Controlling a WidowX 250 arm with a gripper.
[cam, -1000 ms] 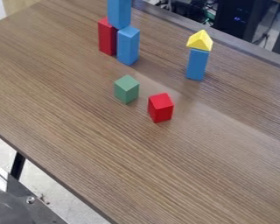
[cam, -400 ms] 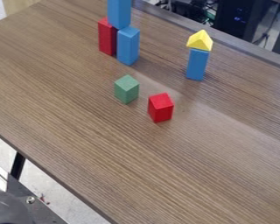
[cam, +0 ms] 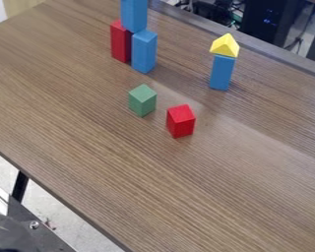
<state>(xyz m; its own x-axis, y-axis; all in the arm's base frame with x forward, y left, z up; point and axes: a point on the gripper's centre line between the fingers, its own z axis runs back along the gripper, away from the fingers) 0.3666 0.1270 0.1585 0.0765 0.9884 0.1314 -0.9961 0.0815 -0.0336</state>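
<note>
Several toy blocks stand on a brown wood-grain table (cam: 140,187). Near the middle, a green block (cam: 142,101) stands upright, and a short red block (cam: 180,121) stands near it, a little to the right and closer to the camera, with a gap between them. Farther back on the left, a taller red block (cam: 120,42) stands right beside a blue block (cam: 144,51); a second blue block (cam: 134,15) sits on top where the two meet and runs up to the top edge of the view. To the right, well apart from that stack, a third blue block (cam: 222,72) stands on end with a yellow triangular block (cam: 224,46) on top. Whether the gripper is wide or narrow, or holds anything, cannot be told. At the lower left, beyond the table's edge, a dark rounded part (cam: 10,234) lies by a metal plate (cam: 45,237) with a bolt (cam: 34,225), near a black table leg (cam: 20,186). Behind the table are dark equipment (cam: 268,29) and some cables.
</note>
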